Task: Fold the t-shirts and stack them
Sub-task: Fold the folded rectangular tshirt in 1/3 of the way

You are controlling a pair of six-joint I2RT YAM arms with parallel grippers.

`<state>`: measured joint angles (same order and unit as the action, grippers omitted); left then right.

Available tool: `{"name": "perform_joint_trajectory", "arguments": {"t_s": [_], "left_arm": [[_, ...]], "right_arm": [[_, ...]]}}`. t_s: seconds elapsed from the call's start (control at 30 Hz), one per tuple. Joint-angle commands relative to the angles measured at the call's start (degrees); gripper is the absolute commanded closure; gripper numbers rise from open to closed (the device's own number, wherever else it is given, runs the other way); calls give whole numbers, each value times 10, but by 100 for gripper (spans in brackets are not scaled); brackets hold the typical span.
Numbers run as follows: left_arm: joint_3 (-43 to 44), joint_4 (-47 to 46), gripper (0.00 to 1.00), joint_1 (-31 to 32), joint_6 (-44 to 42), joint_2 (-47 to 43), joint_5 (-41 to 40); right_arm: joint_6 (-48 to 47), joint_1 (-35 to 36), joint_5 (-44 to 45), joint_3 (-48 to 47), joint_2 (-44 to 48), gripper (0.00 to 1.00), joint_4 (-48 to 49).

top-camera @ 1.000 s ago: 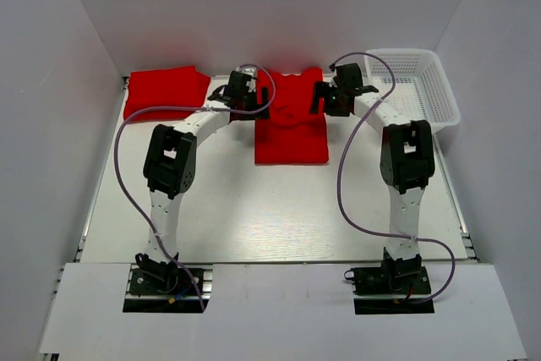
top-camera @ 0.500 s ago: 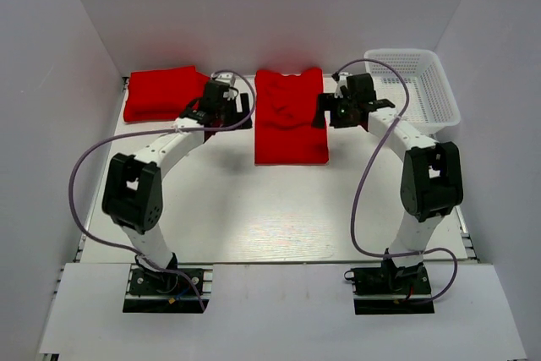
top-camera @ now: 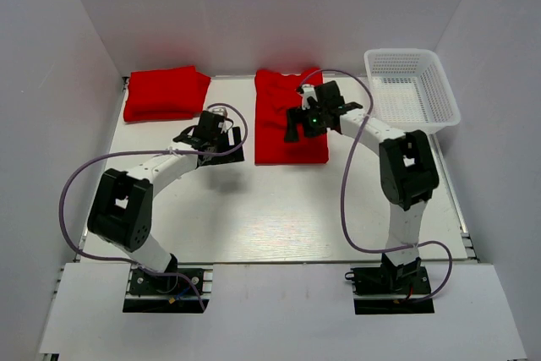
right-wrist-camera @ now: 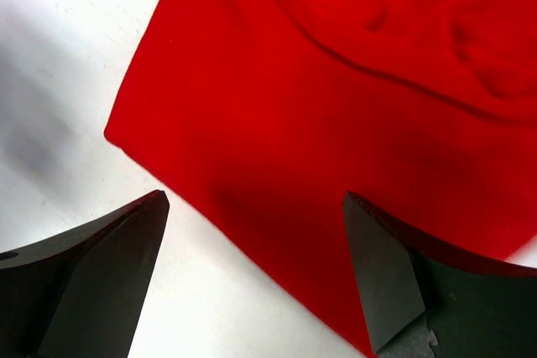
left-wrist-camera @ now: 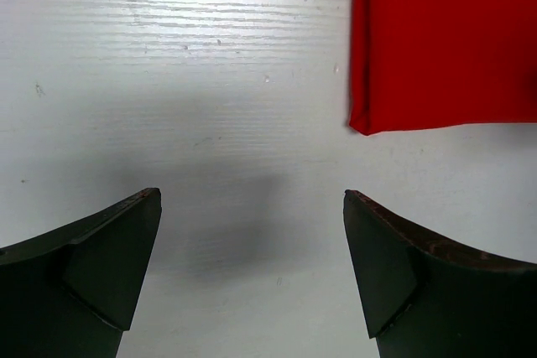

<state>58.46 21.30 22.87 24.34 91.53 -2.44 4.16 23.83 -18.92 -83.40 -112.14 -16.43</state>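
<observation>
White table (top-camera: 254,209) inside a plain white-walled box, nothing fancy. There's a white mesh basket (top-camera: 412,82) at the far right corner, with nothing in it that I can see.

Two red shirts here. The folded t-shirt (top-camera: 165,93) sits at the far left corner, squared off and looking done. The middle t-shirt (top-camera: 290,124) lies at the far centre of the table as a narrow strip. Its long axis runs straight away from the arm bases. The rumpled end, which I think is the collar, points at the back wall, and the flat hem edge faces the arms.

The left gripper (left-wrist-camera: 252,194) has its fingers spread wide over bare table, holding nothing. It's just beside the strip's near left corner, not touching it. The right gripper (right-wrist-camera: 255,196) is also spread wide and holding nothing. It hovers over the shirt, with the cloth's edge running between its fingers.

My read is that the sides are folded in and the end-to-end fold is up next. That means each gripper pinching a corner of the same short end, both layers, and carrying it over evenly so the strip doesn't skew. After that it goes onto the far-left one.
</observation>
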Motion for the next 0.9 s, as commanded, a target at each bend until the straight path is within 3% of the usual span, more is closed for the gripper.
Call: {"name": "perform_joint_trajectory", "arguments": {"t_s": [0.0,0.23,0.43,0.67,0.77,0.87], "left_arm": [[-12,15,0,2,7,-65,-13],[-58,16,0,-3,13,-101,-13],[-75,27,0,-3,19,-106,-13],[-75,32,0,-3,19,-94,-2],[-60,27,0,-3,13,-87,3],[-34,16,0,3,-2,-61,3]], "right_arm": [[-1,16,-28,-43,-38,10,5],[9,28,-23,-110,-122,10,49],[34,31,12,-177,-175,10,141],[38,24,71,-270,-224,10,156],[25,26,90,-302,-226,10,133],[17,25,108,-260,-170,10,126]]}}
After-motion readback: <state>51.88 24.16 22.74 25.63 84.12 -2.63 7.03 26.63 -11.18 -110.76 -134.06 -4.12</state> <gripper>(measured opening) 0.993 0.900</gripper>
